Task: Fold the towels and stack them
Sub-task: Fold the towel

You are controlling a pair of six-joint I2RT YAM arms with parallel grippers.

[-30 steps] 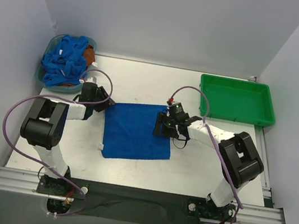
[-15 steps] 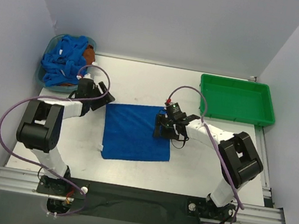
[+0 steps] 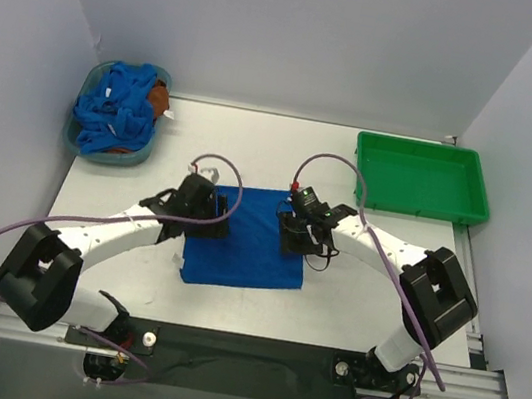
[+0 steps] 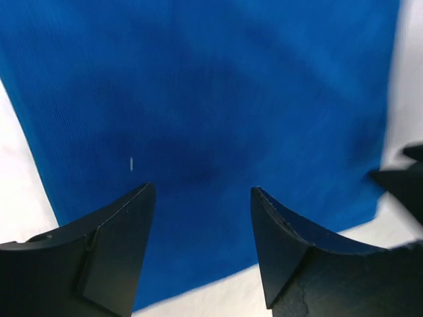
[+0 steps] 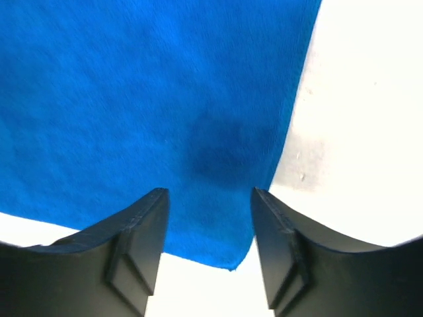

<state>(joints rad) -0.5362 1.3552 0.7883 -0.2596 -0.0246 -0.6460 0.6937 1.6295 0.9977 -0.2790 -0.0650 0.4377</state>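
Observation:
One royal-blue towel [image 3: 247, 252] lies flat on the white table, a small white tag [image 3: 178, 263] at its left edge. My left gripper [image 3: 214, 220] hovers over the towel's upper left part, jaws open and empty; in the left wrist view the towel [image 4: 211, 99] fills the space past the gripper [image 4: 201, 190]. My right gripper [image 3: 299, 235] is open over the towel's lower right corner; the right wrist view shows that corner [image 5: 228, 254] between the open fingers of the gripper [image 5: 209, 191], not pinched. More blue towels [image 3: 112, 114] are heaped in a basket.
The teal basket [image 3: 81, 142] sits at the back left, with an orange-brown cloth [image 3: 158, 99] in it behind the towels. A green tray [image 3: 416, 208] stands at the back right. White walls close in the table on three sides.
My left arm has swung right, from beside the basket to over the towel's left part, and its jaws have opened wider. The right gripper has edged slightly up and narrowed a little.

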